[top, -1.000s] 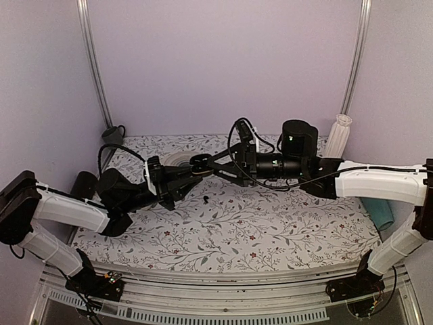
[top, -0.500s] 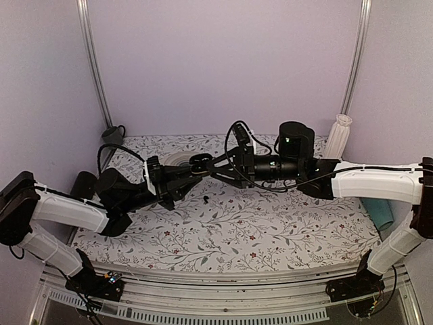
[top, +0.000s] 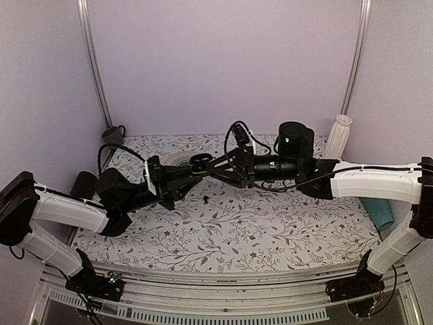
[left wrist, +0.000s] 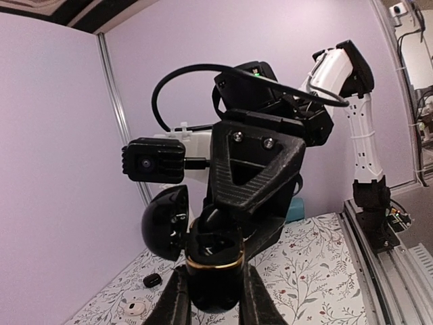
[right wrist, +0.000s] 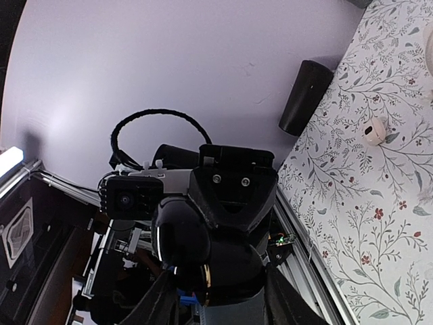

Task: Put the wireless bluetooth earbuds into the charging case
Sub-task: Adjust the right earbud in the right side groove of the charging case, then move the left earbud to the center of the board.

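Charging case (top: 198, 162) sits up in the air over the back middle of the tablecloth (top: 270, 223), right where the two arms meet nose to nose. The left gripper (left wrist: 213, 301) has it pinched tight from below, fingers pressed against the round black body just under the gold rim. The lid (left wrist: 166, 223) is swung back to one side, so the mouth of the charging case faces away from the left wrist and straight at the other arm.

The right gripper (right wrist: 216, 281) comes at it head-on along that same line across the table. Its fingers stand part way apart, one on each side of the body, and I can't tell whether they actually press on it or only flank it. Both arms are about equally near; the left is plainly the holder and the right the one working at the opening.

I can't make out an earbud anywhere in the right fingers or in the mouth, since the dark body hides that spot. A small dark speck (top: 205, 199) lies on the cloth just below the meeting point. It may be one of the buds, but I couldn't swear to it. If so, my guess is that the right arm has the shorter drop to it.
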Controlling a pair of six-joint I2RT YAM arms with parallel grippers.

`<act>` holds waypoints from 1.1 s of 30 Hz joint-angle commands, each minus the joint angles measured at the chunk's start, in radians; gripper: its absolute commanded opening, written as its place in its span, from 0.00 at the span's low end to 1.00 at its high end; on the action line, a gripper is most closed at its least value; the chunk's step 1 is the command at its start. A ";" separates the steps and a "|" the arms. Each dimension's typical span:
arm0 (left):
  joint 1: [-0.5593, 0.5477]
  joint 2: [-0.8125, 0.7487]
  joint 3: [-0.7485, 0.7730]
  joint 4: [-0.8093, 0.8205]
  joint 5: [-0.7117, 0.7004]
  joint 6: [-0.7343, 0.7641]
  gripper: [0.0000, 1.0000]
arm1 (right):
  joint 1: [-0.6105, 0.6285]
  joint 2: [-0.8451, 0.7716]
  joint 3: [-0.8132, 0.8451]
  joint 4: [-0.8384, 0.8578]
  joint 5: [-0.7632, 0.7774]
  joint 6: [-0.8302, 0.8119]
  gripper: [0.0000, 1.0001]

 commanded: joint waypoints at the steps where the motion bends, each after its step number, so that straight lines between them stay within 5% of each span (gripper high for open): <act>1: -0.010 -0.023 0.016 0.014 -0.002 0.007 0.00 | 0.000 0.012 0.009 0.012 -0.007 -0.004 0.46; 6: -0.008 -0.023 0.013 0.014 -0.017 0.003 0.00 | 0.000 -0.004 0.005 0.011 0.005 -0.017 0.62; 16: 0.003 -0.039 -0.004 0.006 -0.063 -0.014 0.00 | -0.001 -0.078 -0.030 -0.051 0.103 -0.055 0.73; 24: 0.039 -0.095 -0.064 -0.010 -0.174 -0.059 0.00 | -0.001 -0.130 0.010 -0.340 0.367 -0.235 0.75; 33: 0.078 -0.237 -0.175 -0.072 -0.326 -0.105 0.00 | -0.005 0.078 0.124 -0.550 0.516 -0.383 0.63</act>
